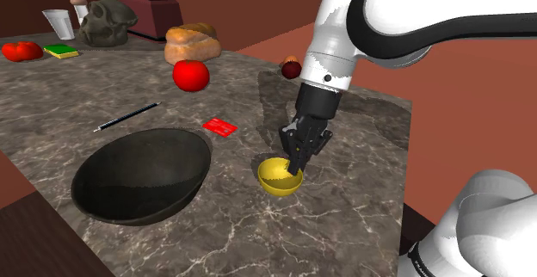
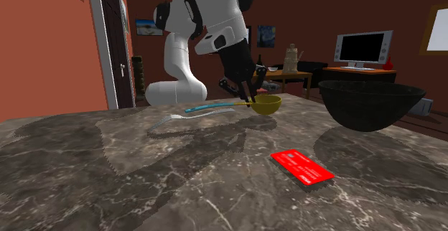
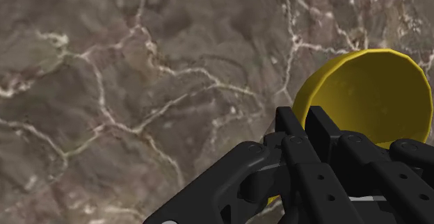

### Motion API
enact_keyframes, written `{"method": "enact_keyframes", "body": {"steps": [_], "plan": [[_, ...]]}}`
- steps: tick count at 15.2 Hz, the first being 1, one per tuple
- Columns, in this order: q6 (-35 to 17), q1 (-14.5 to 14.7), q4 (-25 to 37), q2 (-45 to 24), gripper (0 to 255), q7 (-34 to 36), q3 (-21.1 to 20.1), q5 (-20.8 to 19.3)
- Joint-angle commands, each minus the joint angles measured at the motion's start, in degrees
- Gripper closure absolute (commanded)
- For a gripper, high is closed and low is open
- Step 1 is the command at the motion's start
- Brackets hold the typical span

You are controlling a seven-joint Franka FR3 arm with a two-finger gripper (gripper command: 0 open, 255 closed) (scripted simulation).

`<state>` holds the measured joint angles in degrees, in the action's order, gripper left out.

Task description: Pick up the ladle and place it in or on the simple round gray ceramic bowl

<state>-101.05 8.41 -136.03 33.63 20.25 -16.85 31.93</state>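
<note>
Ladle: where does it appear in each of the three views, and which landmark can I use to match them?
Shoulder view: the ladle, yellow cup low and right of centre, right of the dark bowl.
Second exterior view: ladle just above centre, cup left of the bowl, teal handle pointing to that view's left.
Wrist view: yellow cup just beyond the tool.
Shared landmark: the black tool, at the ladle in all three.

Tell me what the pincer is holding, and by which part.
The pincer is shut on the ladle. It grips the yellow cup's rim, where the yellow neck joins it, and the ladle hangs roughly level just above the table.
</note>
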Motion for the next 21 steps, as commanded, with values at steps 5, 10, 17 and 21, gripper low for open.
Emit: {"method": "enact_keyframes", "body": {"steps": [5, 10, 17, 21], "plan": [[0.00, 0.00, 0.00, 0.00, 255, 0.00, 0.00, 0.00], [3.46, -0.18, 3.64, 0.03, 255, 1.35, 0.69, -0.73], [8.17, -0.40, 9.16, -0.47, 255, 3.23, 1.57, -1.59], [10.81, -0.50, 12.53, -1.01, 255, 4.31, 2.02, -2.00]]}}
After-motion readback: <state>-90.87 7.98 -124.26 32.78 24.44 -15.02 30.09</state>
